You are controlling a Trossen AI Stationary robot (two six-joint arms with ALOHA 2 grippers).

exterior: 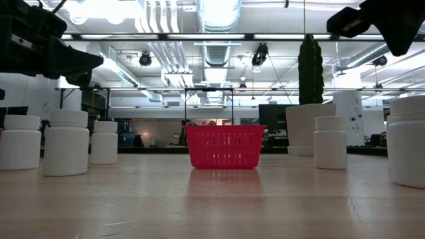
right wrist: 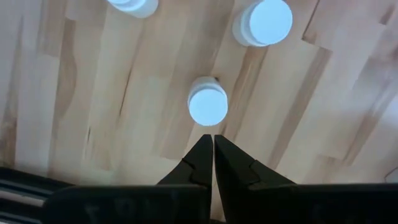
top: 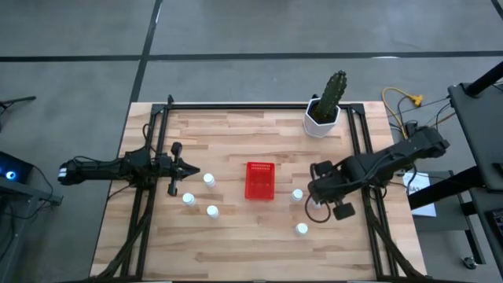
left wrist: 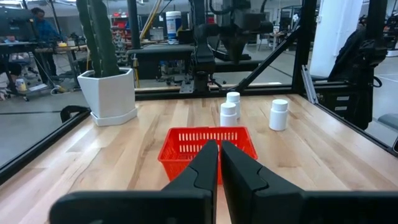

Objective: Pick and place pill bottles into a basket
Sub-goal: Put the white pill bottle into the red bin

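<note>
The red basket (top: 260,180) stands mid-table. Three white pill bottles (top: 208,179) (top: 189,199) (top: 212,211) stand upright on the wood to its left. Others stand to its right (top: 297,195) (top: 302,229). My right gripper (right wrist: 213,138) is shut and points down above the right-hand group. One bottle's cap (right wrist: 208,106) shows just beyond its fingertips, and another bottle (right wrist: 264,22) stands farther off. My left gripper (left wrist: 219,149) is shut and level, left of the basket (left wrist: 208,146), pointing toward it. It is near the left-hand bottles and holds nothing.
A white pot with a tall cactus (top: 324,114) stands at the far right of the table. Black rails (top: 149,196) (top: 368,157) run along the left and right sides. Bare wood lies along the near edge (top: 251,251).
</note>
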